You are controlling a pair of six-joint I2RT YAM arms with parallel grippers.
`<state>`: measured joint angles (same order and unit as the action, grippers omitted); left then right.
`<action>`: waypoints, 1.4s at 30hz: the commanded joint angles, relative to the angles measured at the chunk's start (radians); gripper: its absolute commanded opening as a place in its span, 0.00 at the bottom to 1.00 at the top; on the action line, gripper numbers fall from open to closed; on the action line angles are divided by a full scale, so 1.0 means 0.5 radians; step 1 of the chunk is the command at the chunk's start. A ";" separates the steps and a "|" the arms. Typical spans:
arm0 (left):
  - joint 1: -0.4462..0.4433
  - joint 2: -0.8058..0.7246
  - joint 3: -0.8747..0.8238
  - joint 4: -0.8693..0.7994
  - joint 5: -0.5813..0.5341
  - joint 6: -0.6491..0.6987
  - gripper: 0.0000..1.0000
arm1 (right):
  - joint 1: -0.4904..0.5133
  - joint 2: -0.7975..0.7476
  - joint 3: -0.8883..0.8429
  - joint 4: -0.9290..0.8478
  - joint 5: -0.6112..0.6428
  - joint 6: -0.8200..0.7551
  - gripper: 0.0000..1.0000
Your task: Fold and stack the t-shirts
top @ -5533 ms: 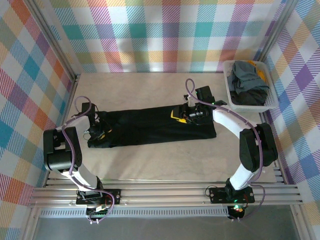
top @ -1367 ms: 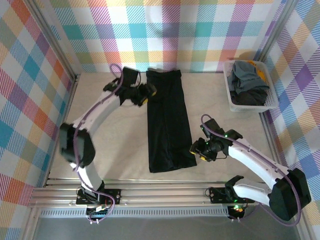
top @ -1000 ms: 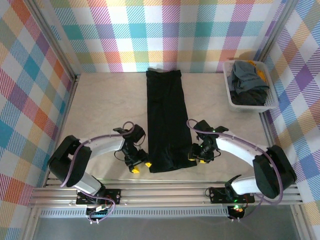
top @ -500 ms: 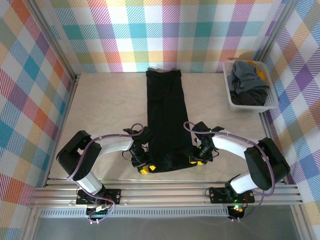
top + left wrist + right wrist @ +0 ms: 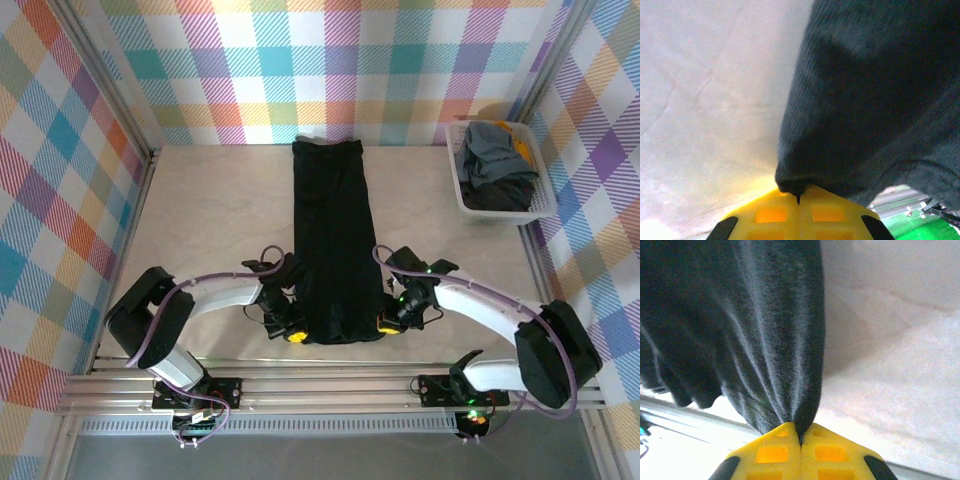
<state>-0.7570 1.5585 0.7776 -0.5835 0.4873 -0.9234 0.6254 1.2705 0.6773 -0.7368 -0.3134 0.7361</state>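
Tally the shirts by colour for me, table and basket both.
On the table, black shirt: 1
In the basket, grey-blue shirt: 1
In the basket, dark shirt: 1
In the basket, yellow-orange shirt: 1
Total: 4 showing; the heap may hide more.

Cloth walls (image 5: 330,60) in a pastel plaid of teal, orange, purple and yellow enclose the workspace on three sides, held by bare aluminium posts (image 5: 100,80) at the corners. The tabletop (image 5: 200,210) is a pale beige with faint marbling, evenly lit, with soft shadows. Ribbed aluminium rails (image 5: 330,385) run along its near edge. A white slatted basket (image 5: 500,213) sits at the far right corner.
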 commanded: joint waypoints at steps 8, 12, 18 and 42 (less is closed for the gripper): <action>0.024 -0.377 0.021 -0.088 -0.078 -0.037 0.00 | -0.005 -0.020 0.164 -0.275 -0.091 0.091 0.00; 0.118 -0.402 0.153 -0.111 -0.177 -0.034 0.00 | -0.162 0.041 0.291 -0.251 -0.059 0.074 0.00; 0.391 -0.289 0.315 0.096 -0.209 -0.082 0.00 | -0.343 0.344 0.650 -0.139 -0.118 0.010 0.00; 0.851 0.932 1.569 0.110 -0.269 0.216 0.00 | -0.680 1.587 1.971 -0.057 -0.045 -0.039 0.00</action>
<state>-0.3477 1.9934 1.5085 -0.4980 0.3489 -0.8539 0.2920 2.0342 1.6180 -0.7605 -0.3264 0.7177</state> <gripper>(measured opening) 0.061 0.048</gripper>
